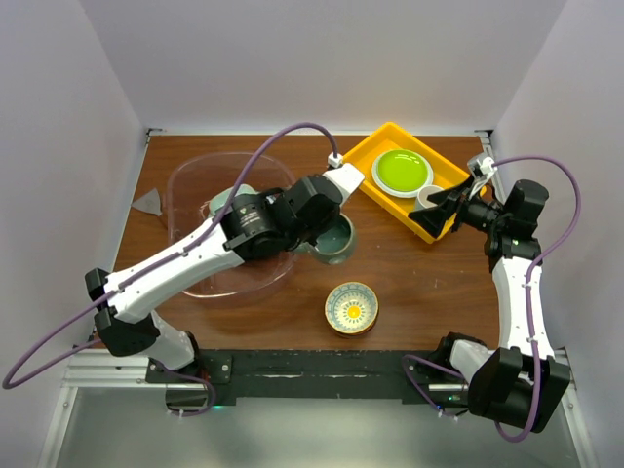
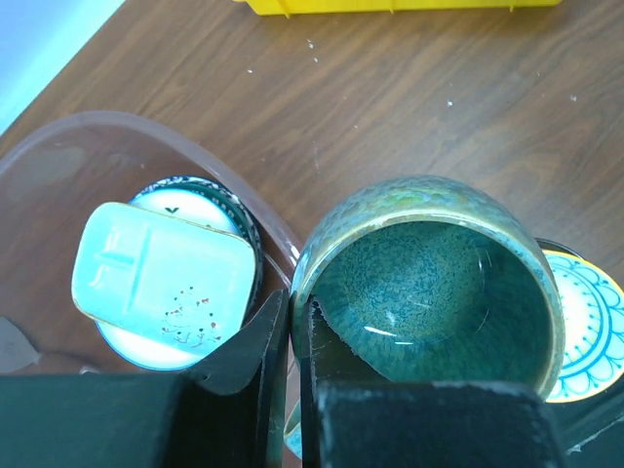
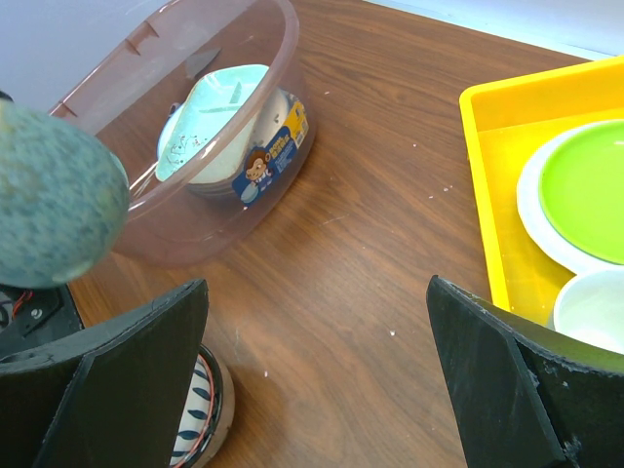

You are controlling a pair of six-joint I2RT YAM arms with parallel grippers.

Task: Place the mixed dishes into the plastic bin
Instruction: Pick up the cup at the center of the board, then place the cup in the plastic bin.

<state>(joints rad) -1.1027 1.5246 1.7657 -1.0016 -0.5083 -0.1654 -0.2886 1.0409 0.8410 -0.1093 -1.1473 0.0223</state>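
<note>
My left gripper (image 2: 292,310) (image 1: 317,226) is shut on the rim of the teal mug (image 2: 429,283) (image 1: 333,241), one finger inside and one outside. The mug hangs just off the right edge of the plastic bin (image 1: 180,175) (image 2: 117,122) (image 3: 195,229); its speckled side (image 3: 49,195) shows in the right wrist view. Inside the bin a pale mint squarish dish (image 2: 161,278) (image 1: 229,200) (image 3: 210,122) lies on a dark-rimmed plate (image 2: 210,188). A small patterned bowl (image 1: 351,307) (image 2: 585,322) (image 3: 200,409) stands on the table in front. My right gripper (image 3: 317,322) (image 1: 444,210) is open, holding nothing.
A yellow tray (image 1: 385,136) (image 3: 487,146) at the back right holds a lime-green plate (image 1: 402,171) (image 3: 585,185) and a small white cup (image 1: 429,197) (image 3: 595,307). A grey triangular scrap (image 1: 149,202) lies left of the bin. White walls enclose three sides of the table.
</note>
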